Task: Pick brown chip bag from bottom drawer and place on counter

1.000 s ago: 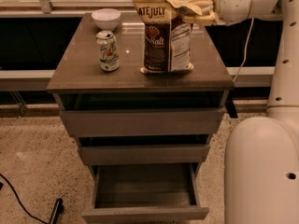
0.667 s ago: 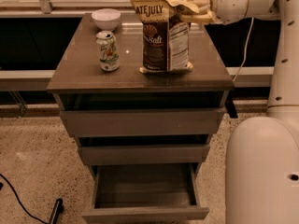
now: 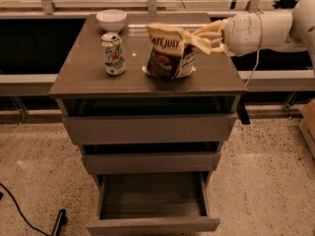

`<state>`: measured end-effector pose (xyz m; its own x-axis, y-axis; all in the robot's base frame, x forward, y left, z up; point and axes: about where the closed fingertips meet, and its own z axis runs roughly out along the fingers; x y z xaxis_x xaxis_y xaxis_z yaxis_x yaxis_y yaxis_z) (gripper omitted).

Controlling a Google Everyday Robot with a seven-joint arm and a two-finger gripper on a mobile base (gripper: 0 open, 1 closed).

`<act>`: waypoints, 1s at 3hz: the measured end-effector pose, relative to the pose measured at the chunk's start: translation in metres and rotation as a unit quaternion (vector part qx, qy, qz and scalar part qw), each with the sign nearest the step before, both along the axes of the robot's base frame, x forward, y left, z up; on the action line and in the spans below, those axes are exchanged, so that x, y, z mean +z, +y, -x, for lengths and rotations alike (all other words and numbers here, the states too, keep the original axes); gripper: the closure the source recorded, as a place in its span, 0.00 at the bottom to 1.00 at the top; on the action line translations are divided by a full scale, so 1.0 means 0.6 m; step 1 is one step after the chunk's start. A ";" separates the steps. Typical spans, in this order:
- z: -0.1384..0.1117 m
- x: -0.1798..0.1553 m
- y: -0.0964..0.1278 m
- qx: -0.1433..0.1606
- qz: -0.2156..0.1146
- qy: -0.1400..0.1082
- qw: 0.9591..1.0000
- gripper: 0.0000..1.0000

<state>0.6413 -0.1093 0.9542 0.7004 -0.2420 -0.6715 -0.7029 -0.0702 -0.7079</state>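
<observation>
The brown chip bag (image 3: 167, 55) stands on the counter (image 3: 83, 77), right of centre, leaning a little, its cream "LATE JULY" top towards me. My gripper (image 3: 197, 39) reaches in from the right at the bag's upper right corner. Its cream fingers (image 3: 209, 29) are shut, their tips right at the bag's edge. The bottom drawer (image 3: 152, 200) is pulled out below and its grey inside is bare.
A white-and-green drink can (image 3: 113, 53) stands on the counter's left part and a white bowl (image 3: 111, 19) at its back. The two upper drawers (image 3: 147, 127) are slightly open. A black cable (image 3: 19, 213) lies on the speckled floor at lower left.
The bag has sunk from upright in the gripper's hold to a lower, leaning stance on the counter. The fingers have moved down towards the counter.
</observation>
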 end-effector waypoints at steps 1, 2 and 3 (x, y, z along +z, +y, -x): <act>0.009 -0.031 0.026 0.019 0.008 0.022 1.000 1.00; 0.000 -0.044 0.024 0.005 0.027 0.027 0.999 1.00; -0.025 -0.077 -0.013 -0.044 0.065 0.033 0.996 1.00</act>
